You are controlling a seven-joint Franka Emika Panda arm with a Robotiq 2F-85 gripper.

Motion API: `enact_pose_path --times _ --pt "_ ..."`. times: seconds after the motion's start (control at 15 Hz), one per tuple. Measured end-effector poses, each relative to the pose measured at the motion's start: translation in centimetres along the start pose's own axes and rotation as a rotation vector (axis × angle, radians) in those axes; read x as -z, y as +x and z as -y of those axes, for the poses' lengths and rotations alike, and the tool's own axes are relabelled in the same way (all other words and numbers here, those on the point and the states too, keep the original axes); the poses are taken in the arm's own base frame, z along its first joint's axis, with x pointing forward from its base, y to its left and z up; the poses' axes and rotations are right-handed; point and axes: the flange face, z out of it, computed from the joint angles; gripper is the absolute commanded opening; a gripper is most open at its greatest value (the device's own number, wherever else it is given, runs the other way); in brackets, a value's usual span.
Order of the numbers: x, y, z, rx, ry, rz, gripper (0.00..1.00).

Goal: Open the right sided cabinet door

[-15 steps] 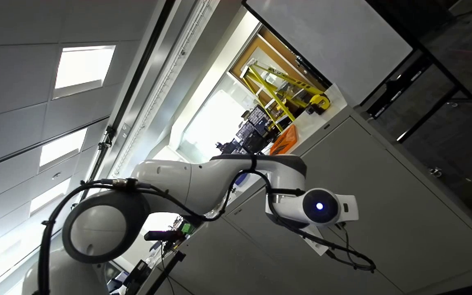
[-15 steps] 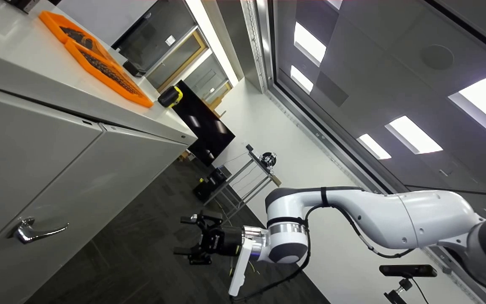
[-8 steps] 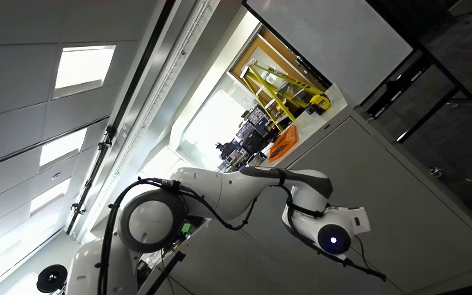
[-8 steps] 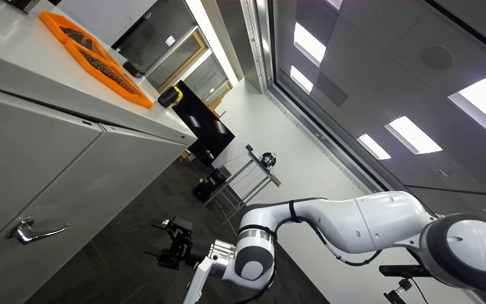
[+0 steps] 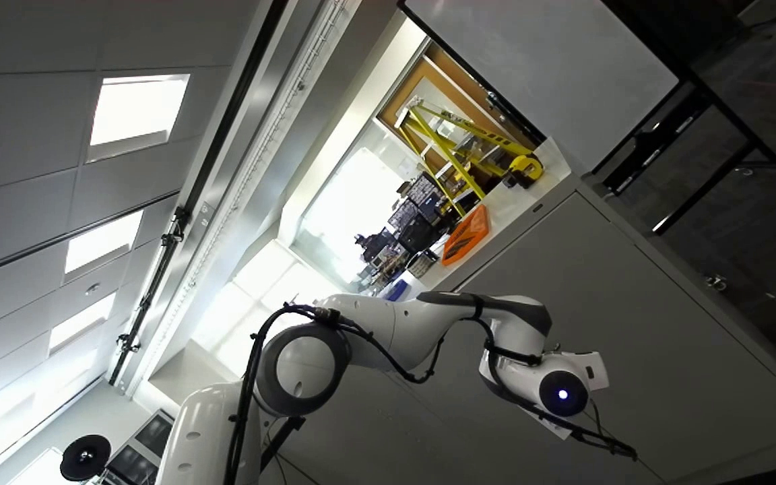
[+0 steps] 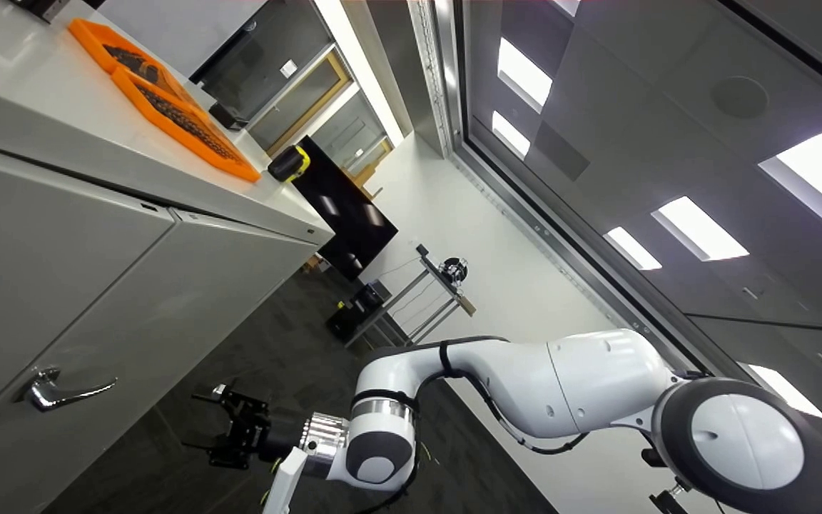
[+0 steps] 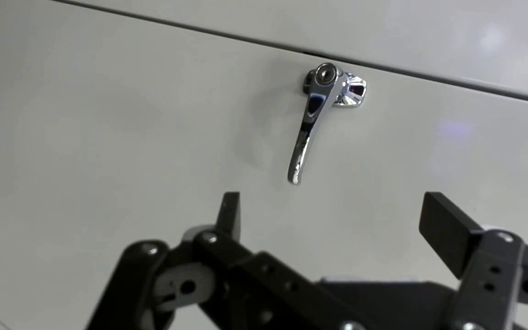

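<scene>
The right sided cabinet door (image 6: 204, 293) is a flat light-grey panel, shut, with a thin seam beside the matching neighbour panel (image 6: 33, 250). The door also shows in the wrist view (image 7: 131, 137). Its curved chrome handle (image 6: 68, 394) sits near the seam. In the wrist view the handle (image 7: 307, 123) points down toward the gap between my fingertips. My gripper (image 6: 192, 421) is open and empty, facing the door and apart from the handle. In the wrist view my gripper (image 7: 330, 208) has its fingers wide apart, below the handle's tip. In an exterior view the arm hides the handle.
An orange tray (image 6: 175, 121) and a black and yellow tape measure (image 6: 288, 164) lie on the white countertop (image 6: 33, 78) above the doors. A wheeled whiteboard (image 5: 550, 67) stands beyond the cabinet's end. A metal cart (image 6: 411, 314) stands by the wall.
The arm has moved toward the cabinet door, bringing the gripper closer to the handle and a little lower in an exterior view. The gripper has stayed open. The door has not moved.
</scene>
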Motion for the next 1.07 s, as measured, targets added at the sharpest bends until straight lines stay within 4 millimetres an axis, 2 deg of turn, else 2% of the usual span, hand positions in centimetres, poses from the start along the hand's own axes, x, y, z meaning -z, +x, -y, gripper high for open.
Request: enact_pose_path --times 0.2,0.6,0.8,1.07 --pt "-0.6 0.1 0.6 0.005 0.008 0.008 1.0" --pt "-0.8 -0.2 0.2 -0.006 0.021 0.009 1.0" --pt "-2.1 -0.8 -0.9 -0.044 0.093 0.006 1.0" --pt "-3.8 -1.5 -3.5 -0.097 0.196 -0.026 1.0"
